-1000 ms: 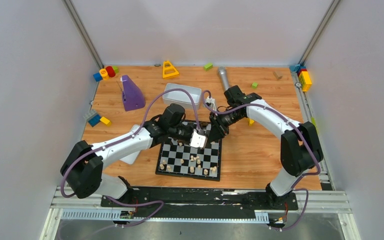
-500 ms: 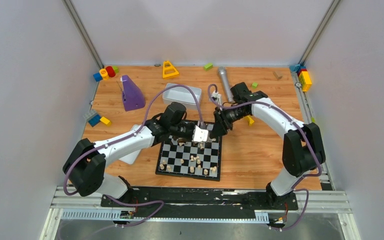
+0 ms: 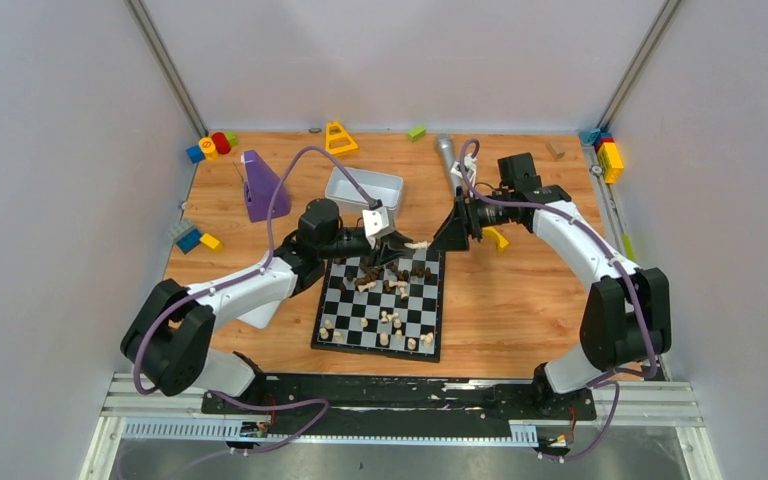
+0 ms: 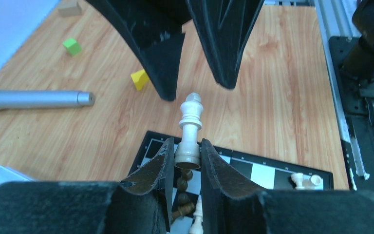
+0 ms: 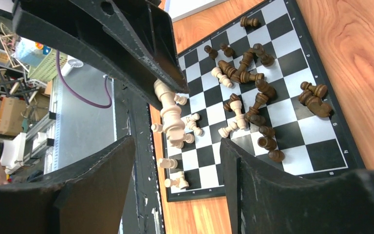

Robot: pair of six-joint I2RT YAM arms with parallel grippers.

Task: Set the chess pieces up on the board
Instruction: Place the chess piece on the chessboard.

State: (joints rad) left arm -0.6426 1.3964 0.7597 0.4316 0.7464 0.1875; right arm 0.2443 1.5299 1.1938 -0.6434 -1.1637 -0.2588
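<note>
The left fingers [image 4: 163, 158] are clenched on the base of a pale king [image 4: 191, 124], holding it above the far edge of the board [image 5: 321, 153], while the right fingers [image 5: 253, 180] stand spread near its head, not touching it.

The top view looks steeply down from above and behind the near edge of the desk [image 3: 525, 300], far enough off to hold it whole, the board [image 3: 350, 305] near the middle. The left wrist view sits close behind the left jaws over the board's far edge, facing right toward the right jaws; the right wrist view faces back from there, down across the whole board. All three share the board, and both wrist views the pale king [image 4: 190, 127] above it.
</note>
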